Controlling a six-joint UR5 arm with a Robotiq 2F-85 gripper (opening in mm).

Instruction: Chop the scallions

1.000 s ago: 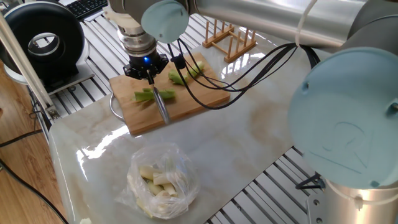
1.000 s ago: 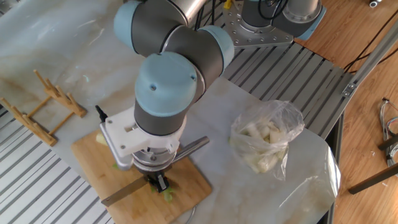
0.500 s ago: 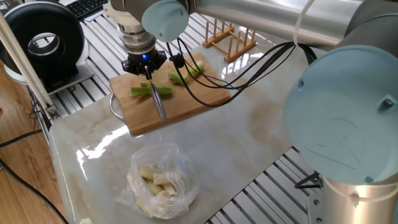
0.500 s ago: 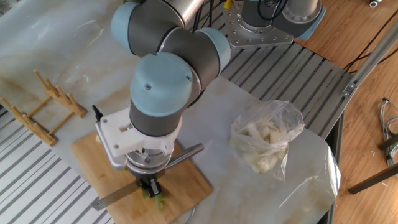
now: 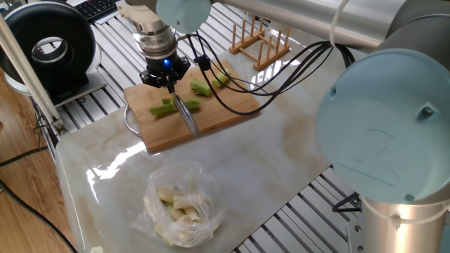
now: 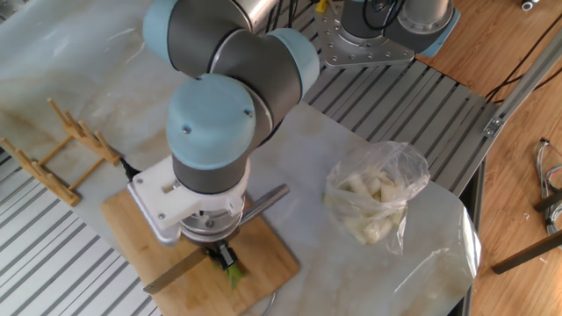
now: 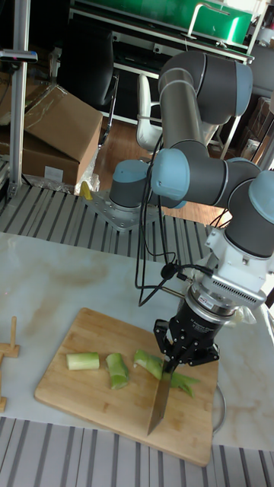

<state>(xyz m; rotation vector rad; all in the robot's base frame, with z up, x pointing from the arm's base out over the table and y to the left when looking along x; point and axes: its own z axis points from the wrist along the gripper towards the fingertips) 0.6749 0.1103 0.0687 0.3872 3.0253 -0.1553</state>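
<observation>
the black two-finger tool (image 7: pixel 173 364) has slid along, clamping the steel knife (image 7: pixel 160 399); several green scallions chunks (image 7: pixel 114 368) cut on the wooden board (image 7: pixel 84 396), a longer piece left.

The board (image 7: pixel 91 380) is pale wood, matt, with visible grain. The knife (image 7: pixel 160 402) has a smooth grey metal blade. The tabletop (image 5: pixel 267 158) looks like polished marble, glossy with reflections. The bag (image 5: pixel 183 204) near its front edge is clear, crinkled plastic. The rack (image 5: pixel 259 41) is bare light wood.
</observation>
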